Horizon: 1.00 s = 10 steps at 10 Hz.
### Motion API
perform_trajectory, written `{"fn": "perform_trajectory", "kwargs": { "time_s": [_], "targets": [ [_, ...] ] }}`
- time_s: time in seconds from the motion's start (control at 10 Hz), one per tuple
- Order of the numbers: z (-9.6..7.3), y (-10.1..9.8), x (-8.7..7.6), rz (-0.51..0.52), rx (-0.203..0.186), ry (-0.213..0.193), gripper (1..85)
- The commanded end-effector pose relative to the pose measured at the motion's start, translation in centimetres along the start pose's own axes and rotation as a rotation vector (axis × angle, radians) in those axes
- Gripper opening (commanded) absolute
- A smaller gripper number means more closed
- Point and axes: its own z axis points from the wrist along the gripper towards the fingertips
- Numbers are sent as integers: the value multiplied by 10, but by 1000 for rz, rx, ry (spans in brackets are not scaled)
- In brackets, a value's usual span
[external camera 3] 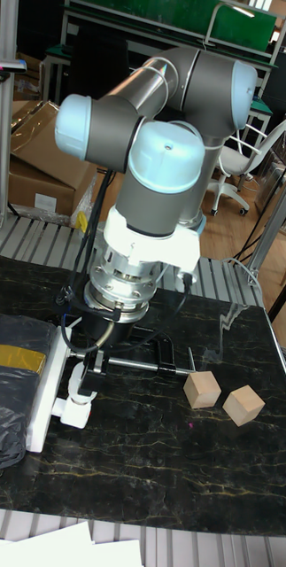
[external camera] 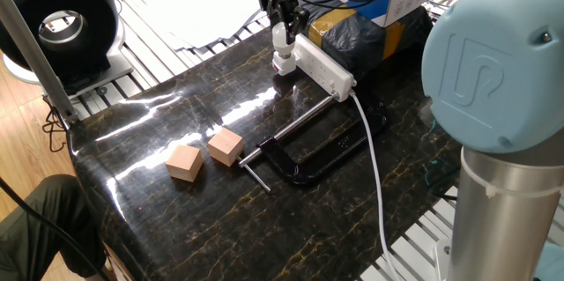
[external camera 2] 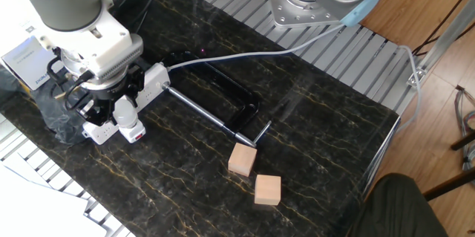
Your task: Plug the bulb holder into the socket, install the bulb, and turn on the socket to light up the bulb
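The socket (external camera: 322, 63) is a long white power strip lying at the far side of the dark table, also seen in the other fixed view (external camera 2: 153, 79) and the tall view (external camera 3: 42, 394). The white bulb holder (external camera: 284, 66) (external camera 2: 133, 134) (external camera 3: 75, 410) is plugged in at the strip's end. The bulb (external camera: 281, 49) (external camera 2: 125, 115) (external camera 3: 76, 382) stands upright on top of the holder. My gripper (external camera: 281, 34) (external camera 2: 122, 108) (external camera 3: 76, 370) comes straight down on it, fingers shut around the bulb. No glow shows from the bulb.
A black C-clamp (external camera: 304, 153) (external camera 2: 223, 103) lies beside the strip, with the white cable (external camera: 374, 175) running over it. Two tan wooden cubes (external camera: 204, 155) (external camera 2: 254, 174) sit toward the table's front. A black plastic-wrapped bundle (external camera: 352, 30) (external camera 3: 5, 403) lies behind the strip.
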Motion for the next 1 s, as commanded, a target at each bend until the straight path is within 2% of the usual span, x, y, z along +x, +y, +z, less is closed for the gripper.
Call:
{"fn": "perform_trajectory", "kwargs": {
  "time_s": [0.0,0.2,0.3,0.4,0.6,0.7,0.9],
  "targets": [
    [-1,1,-7,76,-10,-17,197],
    [-1,3,-4,140,-22,-11,147],
    [-2,4,1,176,-26,2,127],
    [-2,12,5,222,-54,13,110],
    [-3,19,14,319,-74,54,67],
    [-3,22,15,355,-86,68,27],
    [-3,23,11,390,-95,69,10]
  ]
}}
